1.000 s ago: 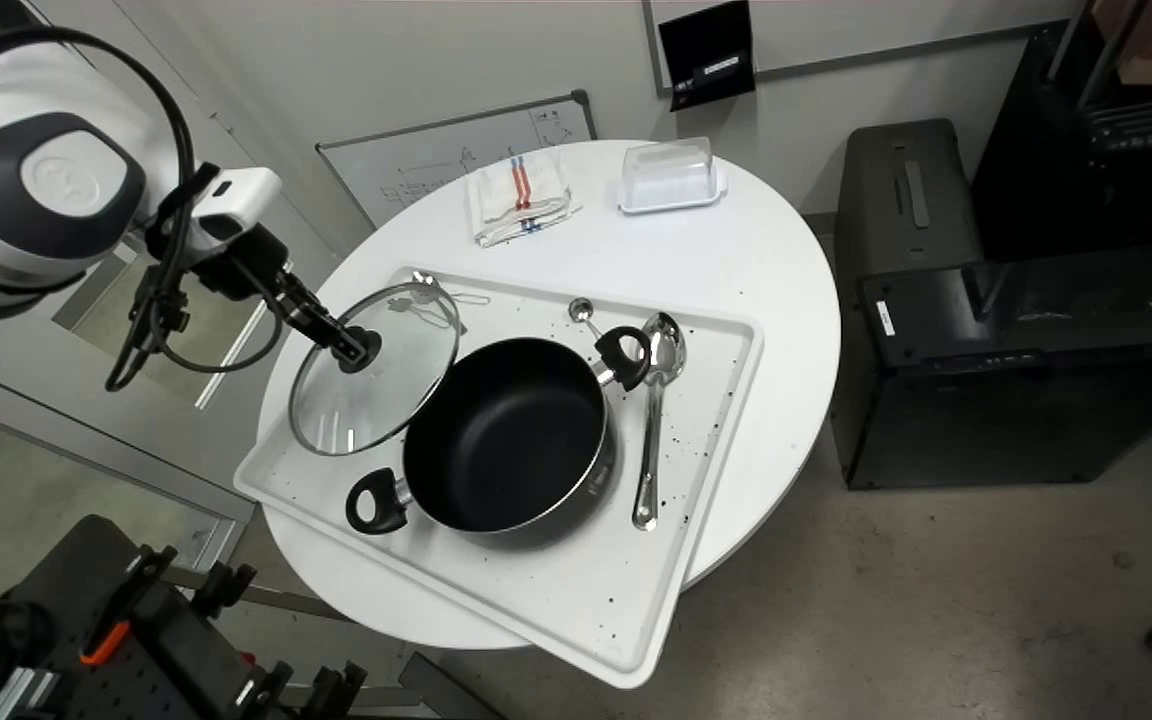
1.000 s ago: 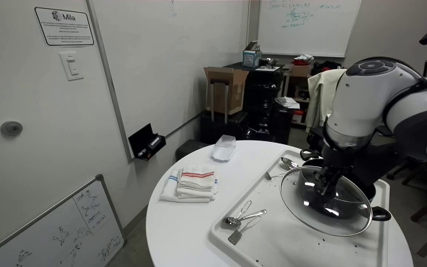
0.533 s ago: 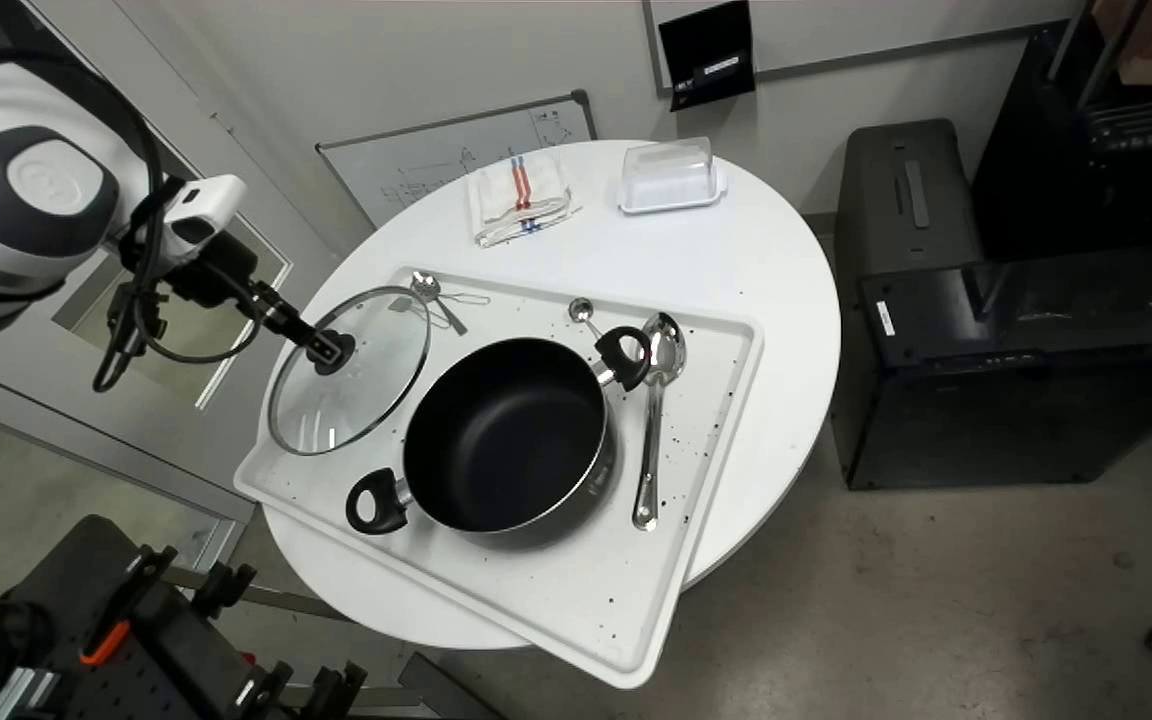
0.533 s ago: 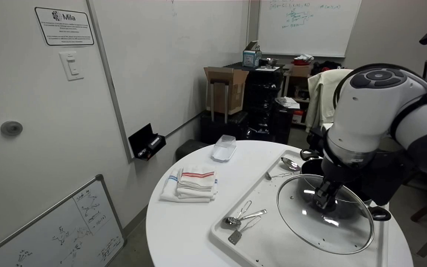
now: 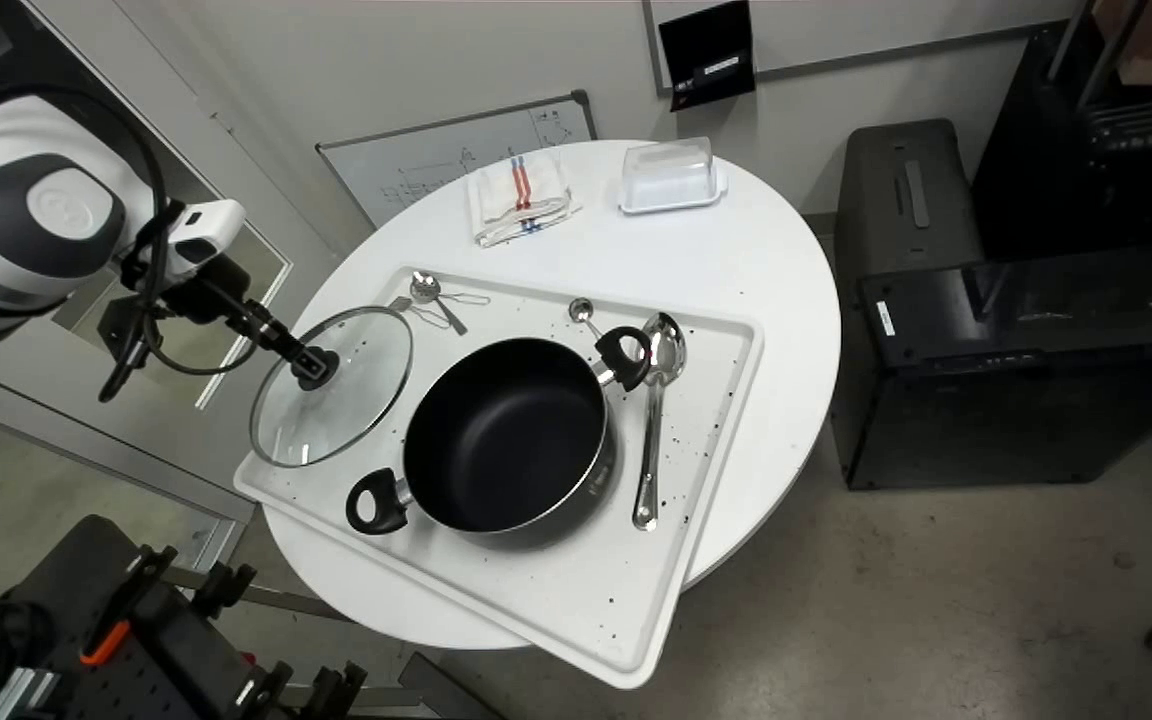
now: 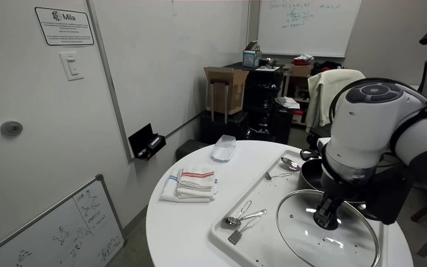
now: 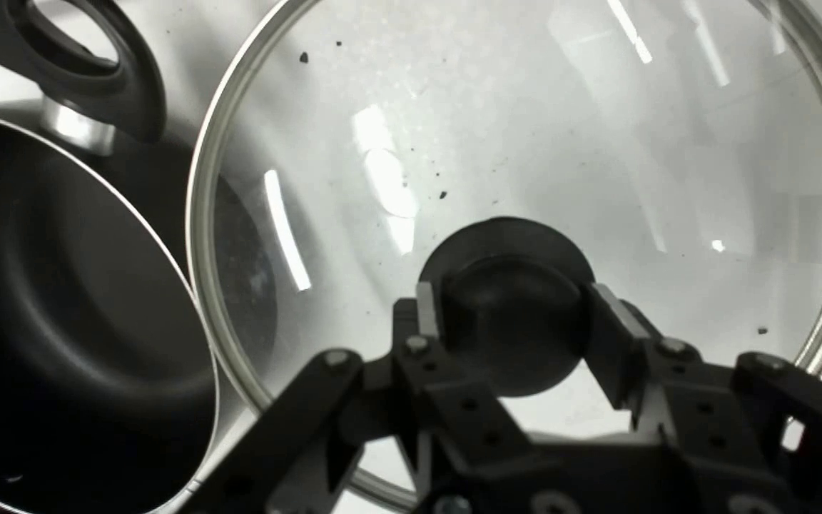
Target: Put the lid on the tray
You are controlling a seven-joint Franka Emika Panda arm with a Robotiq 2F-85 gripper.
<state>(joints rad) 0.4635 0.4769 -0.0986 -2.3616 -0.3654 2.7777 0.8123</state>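
Note:
The lid (image 5: 366, 385), round clear glass with a metal rim, hangs from my gripper (image 5: 314, 366) over the tray's left part in an exterior view. It also shows in an exterior view (image 6: 298, 226) and in the wrist view (image 7: 525, 143). My gripper (image 7: 514, 314) is shut on its dark knob (image 7: 514, 335), one finger on each side. The white tray (image 5: 546, 600) lies on the round table; it also shows in an exterior view (image 6: 263, 193). The lid looks low over the tray; I cannot tell whether its rim touches.
A black pan (image 5: 506, 440) stands on the tray beside the lid; its handle (image 7: 125, 86) is close to the lid's rim in the wrist view. A large spoon (image 5: 650, 440) and small utensils (image 5: 428, 290) lie on the tray. Towels (image 5: 521, 195) and a butter dish (image 5: 671, 178) stand behind.
My gripper has carried the lid away from the pan, leftward in an exterior view, and then lower toward the tray. The pan and the utensils have not moved.

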